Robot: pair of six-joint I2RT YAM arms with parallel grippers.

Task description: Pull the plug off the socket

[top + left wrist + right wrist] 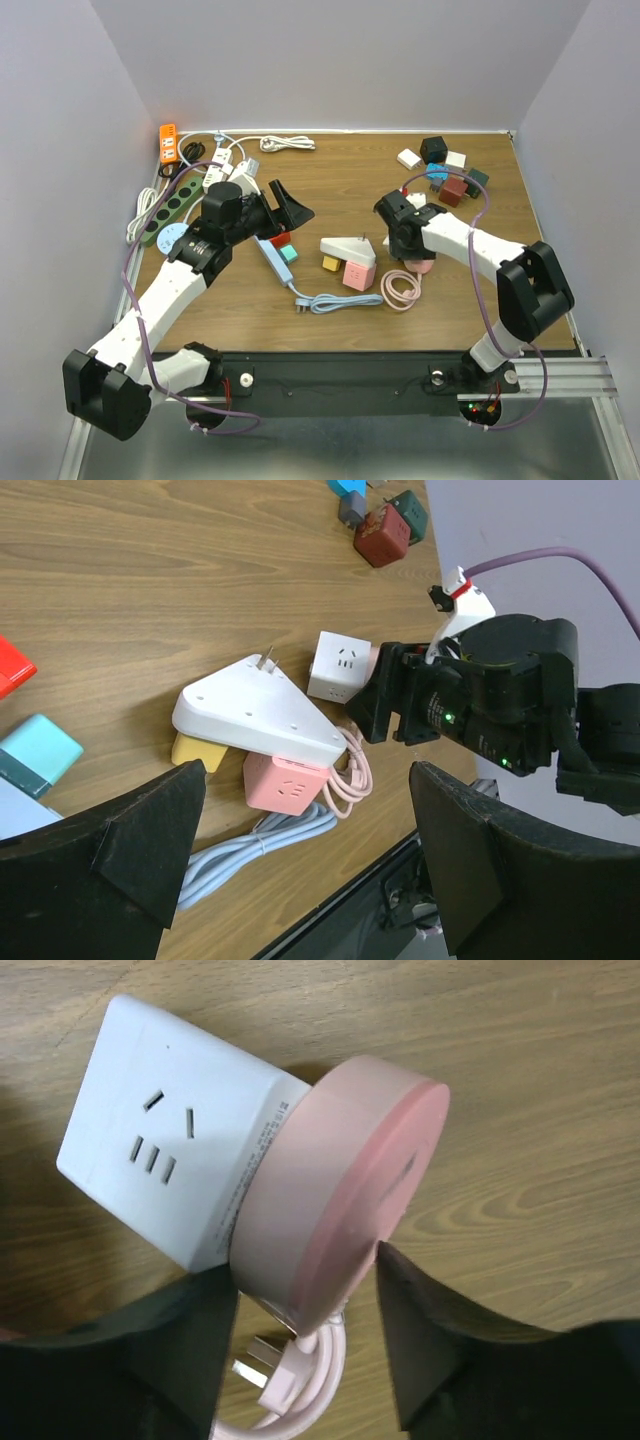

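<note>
A round pink plug [340, 1180] is seated on one face of a white cube socket [170, 1120] lying on the wood table. My right gripper [308, 1270] is down over it, one finger pressed on each side of the pink disc. In the top view the right gripper [412, 248] covers the cube, and only a pink edge [420, 265] shows. The plug's pink cable [402, 290] lies coiled just in front. My left gripper [275, 215] is wide open and empty, held above the table left of centre.
A white triangular power strip [348, 246], a pink cube socket [359, 274], a yellow cube [330, 263] and a light-blue cable [335, 300] lie between the arms. Several adapters [445, 170] sit at the back right. Green [170, 210] and orange [168, 143] strips lie far left.
</note>
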